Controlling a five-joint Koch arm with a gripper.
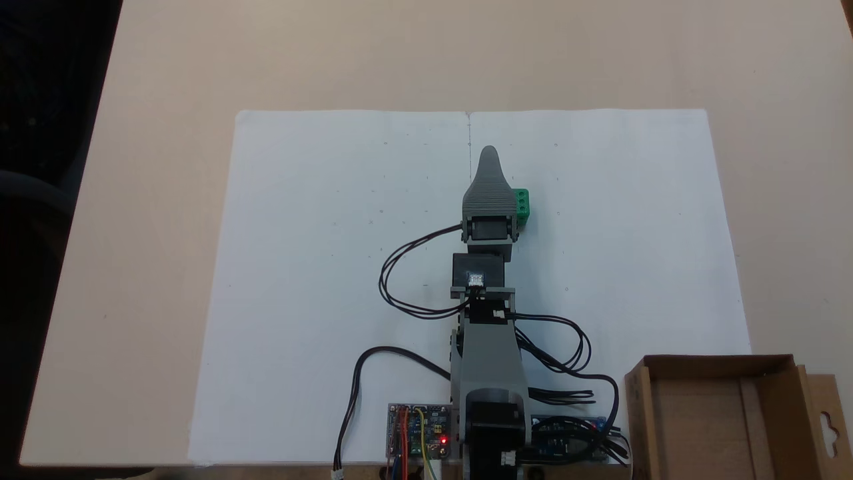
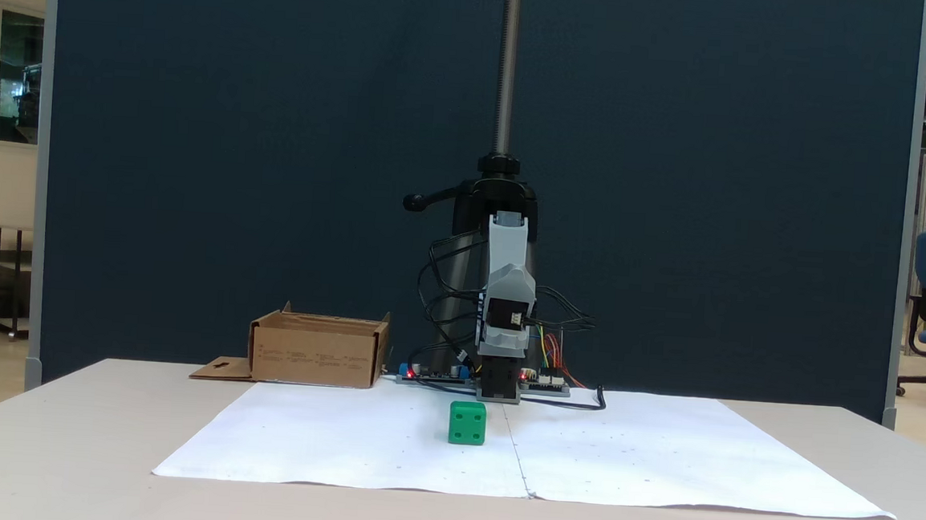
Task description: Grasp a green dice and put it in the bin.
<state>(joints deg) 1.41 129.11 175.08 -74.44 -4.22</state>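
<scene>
Sitting on the white paper [image 1: 333, 267] at mid-frame, the green dice [image 1: 522, 205] peeks out beside the gripper [image 1: 489, 155] above it; whether its jaws are apart I cannot tell. The bin [image 1: 723, 413] fills the lower right corner.

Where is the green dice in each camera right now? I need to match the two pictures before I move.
Fixed view from above: the green dice sits just right of centre on the white paper, partly hidden by the arm's grey end.
Fixed view from the front: the dice stands on the paper, just left of centre, in front of the arm.
Shared landmark: the cardboard box, bottom right from above and at the left from the front.
</scene>
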